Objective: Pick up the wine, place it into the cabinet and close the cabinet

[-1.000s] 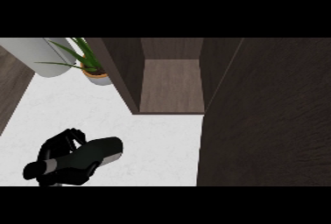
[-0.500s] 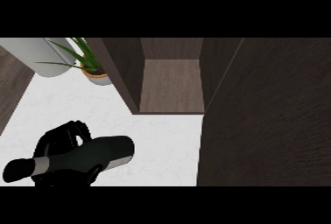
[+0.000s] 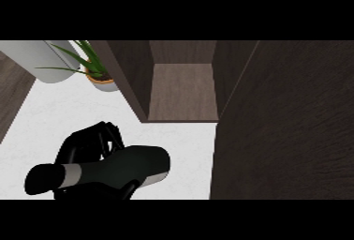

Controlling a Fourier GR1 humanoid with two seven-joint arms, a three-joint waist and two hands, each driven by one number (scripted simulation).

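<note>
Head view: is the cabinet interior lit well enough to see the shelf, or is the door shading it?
Head view: the cabinet shelf floor is evenly lit and readable; the open door stays dark; the wine bottle merges with the black left hand, edges hard to separate; no glare.

The left hand (image 3: 93, 140) shows at the lower left of the head view, its black fingers (image 3: 104, 133) curled round the dark wine bottle (image 3: 114, 168), which lies tilted across the palm.

Left hand (image 3: 90, 143) mostly hidden behind wine bottle (image 3: 104, 169); cabinet door (image 3: 290, 126) cut off at right edge.
</note>
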